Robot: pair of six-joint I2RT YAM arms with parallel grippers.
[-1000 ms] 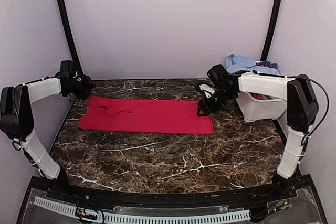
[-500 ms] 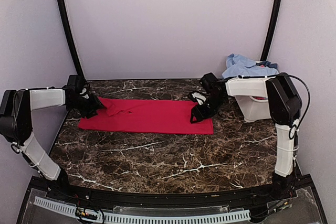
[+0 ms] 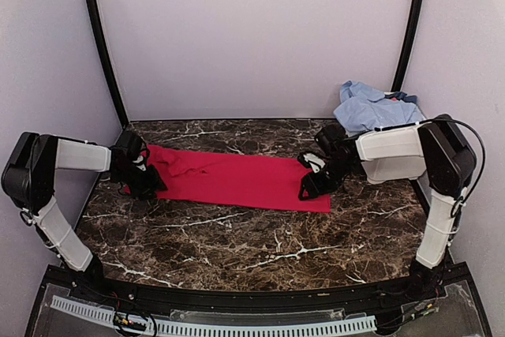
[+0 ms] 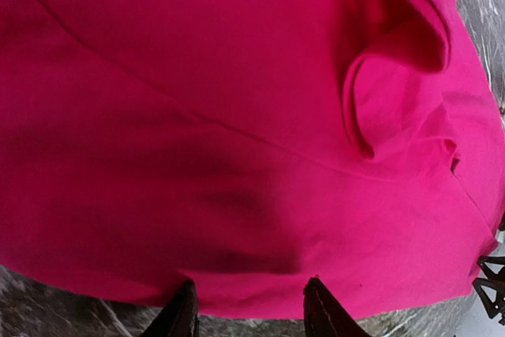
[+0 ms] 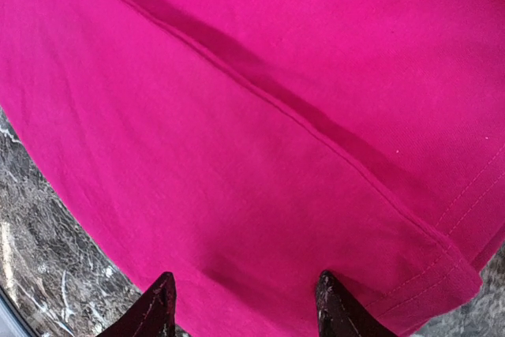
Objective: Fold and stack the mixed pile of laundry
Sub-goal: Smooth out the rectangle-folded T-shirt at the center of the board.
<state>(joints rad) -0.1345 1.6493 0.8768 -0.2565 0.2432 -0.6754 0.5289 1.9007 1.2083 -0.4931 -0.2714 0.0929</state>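
At both ends of red garment [image 3: 237, 179] | our left fingers [image 4: 181, 315], right fingers [image 5: 158, 311] parted astride hem | risk: we grip unevenly, fold skews

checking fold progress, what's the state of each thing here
red garment: spread flat in a long strip, left end rumpled
left gripper: open, over the garment's left edge
right gripper: open, over the garment's right end
blue shirt: crumpled heap, right rear, unfolded

A dark marble counter [image 3: 260, 234] (white-veined) sits between pale lilac walls [image 3: 252, 37], with two black poles [image 3: 99, 37] rising at the back corners.
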